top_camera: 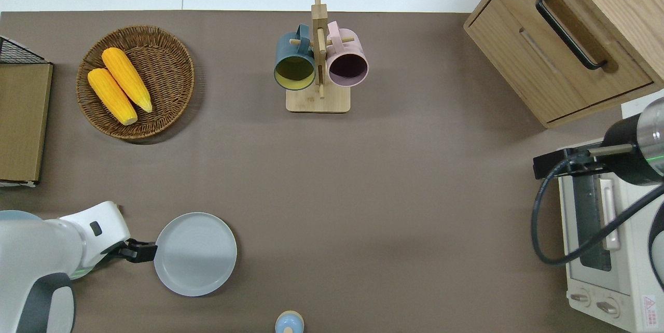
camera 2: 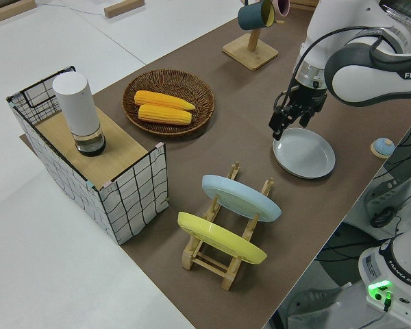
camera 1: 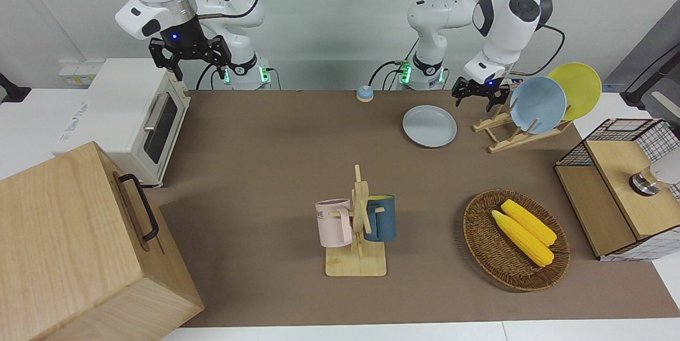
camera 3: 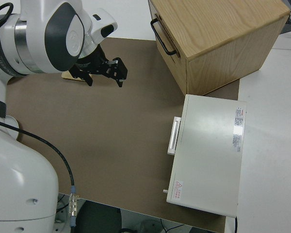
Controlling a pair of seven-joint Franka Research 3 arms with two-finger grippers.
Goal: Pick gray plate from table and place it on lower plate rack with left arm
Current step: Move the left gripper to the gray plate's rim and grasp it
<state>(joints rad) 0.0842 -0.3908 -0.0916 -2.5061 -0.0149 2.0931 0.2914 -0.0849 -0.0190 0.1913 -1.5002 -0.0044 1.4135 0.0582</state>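
The gray plate (camera 1: 429,126) (top_camera: 195,253) (camera 2: 304,153) lies flat on the table (camera 1: 265,171), near the robots' edge. My left gripper (camera 1: 478,94) (top_camera: 139,250) (camera 2: 282,129) is open and hangs well above the table beside the plate's rim, on the side toward the left arm's end of the table, holding nothing. The lower plate rack (camera 1: 511,138) (camera 2: 219,255) stands beside the plate, farther toward that end. A sky-blue plate (camera 1: 537,104) and a yellow plate (camera 1: 576,88) lean in it. The right gripper (camera 1: 190,59) (camera 3: 104,73) is parked and open.
A wicker basket (camera 1: 481,235) with two corn cobs and a mug tree (camera 1: 357,224) with two mugs stand farther from the robots. A wire-and-wood shelf box (camera 1: 621,187) is at the left arm's end. A toaster oven (camera 1: 143,118) and a wooden cabinet (camera 1: 79,245) are at the right arm's end.
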